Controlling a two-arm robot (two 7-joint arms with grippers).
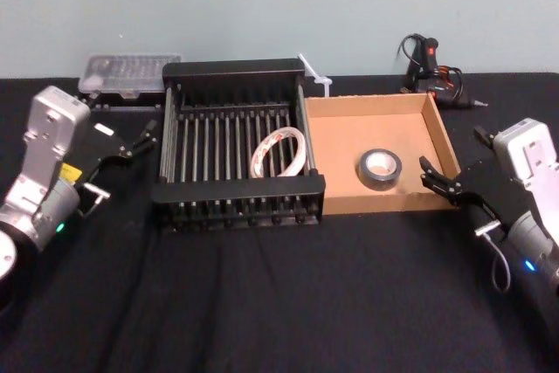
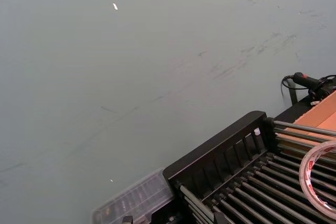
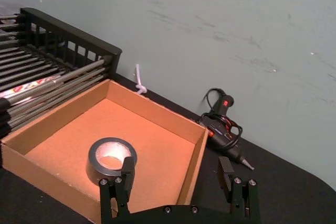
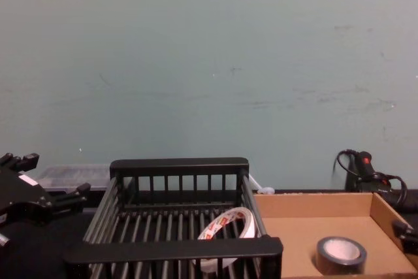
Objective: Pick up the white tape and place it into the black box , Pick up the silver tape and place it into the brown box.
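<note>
You'll see the white tape (image 1: 279, 153) lying tilted inside the black box (image 1: 236, 187), toward its right side. The silver tape (image 1: 379, 166) lies flat in the brown box (image 1: 367, 103). Your left pincer (image 1: 142, 139) and right pincer (image 1: 441, 183) flank the boxes, both spread open and empty.

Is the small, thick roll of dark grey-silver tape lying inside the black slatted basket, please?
No, the dark grey-silver tape roll lies on the floor of the shallow brown cardboard tray, beside that basket.
</note>
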